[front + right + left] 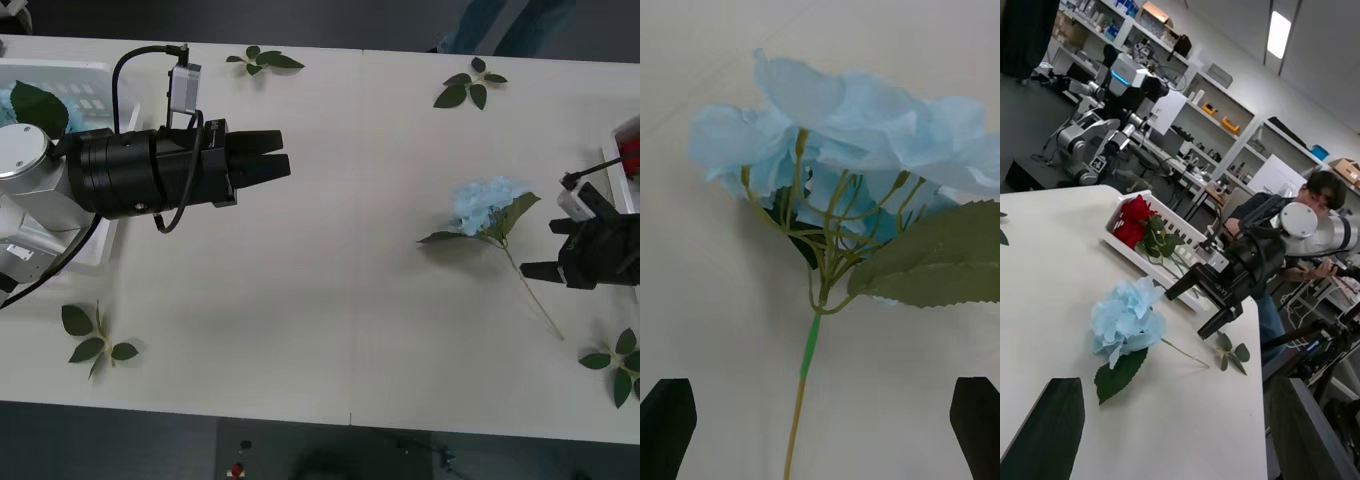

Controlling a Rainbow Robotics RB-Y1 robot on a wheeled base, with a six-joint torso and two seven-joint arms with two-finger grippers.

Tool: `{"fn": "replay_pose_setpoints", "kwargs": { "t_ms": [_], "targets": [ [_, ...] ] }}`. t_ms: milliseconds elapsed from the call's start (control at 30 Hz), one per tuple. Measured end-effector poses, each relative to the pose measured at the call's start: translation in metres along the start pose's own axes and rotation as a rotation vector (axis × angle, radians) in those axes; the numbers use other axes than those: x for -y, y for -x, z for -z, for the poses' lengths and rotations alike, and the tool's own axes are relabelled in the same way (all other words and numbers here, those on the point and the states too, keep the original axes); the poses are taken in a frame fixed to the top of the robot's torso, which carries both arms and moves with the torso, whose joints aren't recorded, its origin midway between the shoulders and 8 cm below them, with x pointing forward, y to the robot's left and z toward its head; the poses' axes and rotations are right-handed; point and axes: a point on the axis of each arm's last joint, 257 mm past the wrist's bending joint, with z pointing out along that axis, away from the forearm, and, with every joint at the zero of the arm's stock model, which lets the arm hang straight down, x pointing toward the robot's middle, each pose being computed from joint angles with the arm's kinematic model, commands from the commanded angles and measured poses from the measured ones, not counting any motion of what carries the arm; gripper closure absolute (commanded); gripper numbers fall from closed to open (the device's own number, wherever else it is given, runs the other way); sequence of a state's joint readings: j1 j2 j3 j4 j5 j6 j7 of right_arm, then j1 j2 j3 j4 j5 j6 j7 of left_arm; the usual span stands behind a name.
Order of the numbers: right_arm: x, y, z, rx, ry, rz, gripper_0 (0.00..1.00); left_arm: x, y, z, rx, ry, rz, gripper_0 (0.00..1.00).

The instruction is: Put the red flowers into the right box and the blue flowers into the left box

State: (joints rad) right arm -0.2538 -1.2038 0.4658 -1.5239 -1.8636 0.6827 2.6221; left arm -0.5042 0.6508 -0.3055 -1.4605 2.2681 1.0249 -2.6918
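While red fabric roses [1136,221] sit in the slotted white right tray [1120,244], one pale-blue hydrangea [857,150] lies loose ahead of the right gripper [820,427], jaws spread around its stem; left gripper [1176,431] is released, idle.

You are not getting any readable text, label, brand, number or sign in these views beyond some small lettering on the right gripper. The boxes on the shelves [1191,71] at the back of the room are showing coloured faces, but nothing on them is coming through as letters. The small markings on the far robot [1105,127] in the room are too small to make out.
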Motion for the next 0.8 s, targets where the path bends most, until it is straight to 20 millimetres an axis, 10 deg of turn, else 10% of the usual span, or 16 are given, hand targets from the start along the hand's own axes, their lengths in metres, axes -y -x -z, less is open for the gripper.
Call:
{"fn": "replay_pose_setpoints", "kwargs": {
  "t_ms": [467, 533, 567, 800],
  "targets": [
    [-0.004, -0.010, -0.063, -0.030, 0.020, -0.082, 0.00, -0.002, -0.004, 0.000, -0.017, 0.008, -0.011, 0.30],
    [-0.006, -0.008, -0.068, -0.022, 0.023, -0.092, 0.49, -0.002, -0.004, 0.000, -0.017, 0.008, -0.011, 0.29],
    [-0.008, -0.007, -0.069, -0.019, 0.025, -0.097, 1.00, -0.002, -0.004, 0.000, -0.017, 0.008, -0.011, 0.30],
    [-0.010, -0.006, -0.074, -0.012, 0.028, -0.110, 1.00, -0.002, -0.004, 0.000, -0.017, 0.008, -0.011, 0.32]
  ]
}}
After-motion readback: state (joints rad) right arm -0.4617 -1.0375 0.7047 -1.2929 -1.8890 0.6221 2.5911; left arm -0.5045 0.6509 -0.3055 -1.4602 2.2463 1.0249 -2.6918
